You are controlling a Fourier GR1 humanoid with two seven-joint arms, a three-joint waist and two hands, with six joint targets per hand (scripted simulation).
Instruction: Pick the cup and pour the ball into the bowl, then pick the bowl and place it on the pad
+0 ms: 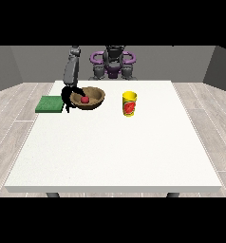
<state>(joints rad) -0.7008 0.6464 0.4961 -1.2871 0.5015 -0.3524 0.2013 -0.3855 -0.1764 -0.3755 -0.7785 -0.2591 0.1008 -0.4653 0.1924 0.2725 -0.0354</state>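
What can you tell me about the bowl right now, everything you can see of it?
The bowl is brown and looks wooden, round and shallow, with a lighter inside. It sits upright on the white table towards the far left of the view, just right of the green pad and not on it. A red ball lies inside. The black hand at the view's left is at its left rim, fingers curled over the edge.

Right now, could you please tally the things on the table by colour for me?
Brown: 1, the bowl
Red: 1, the ball, lying in the bowl
Yellow: 1, the cup, with a red mark on its side
Green: 1, the pad
Total: 4
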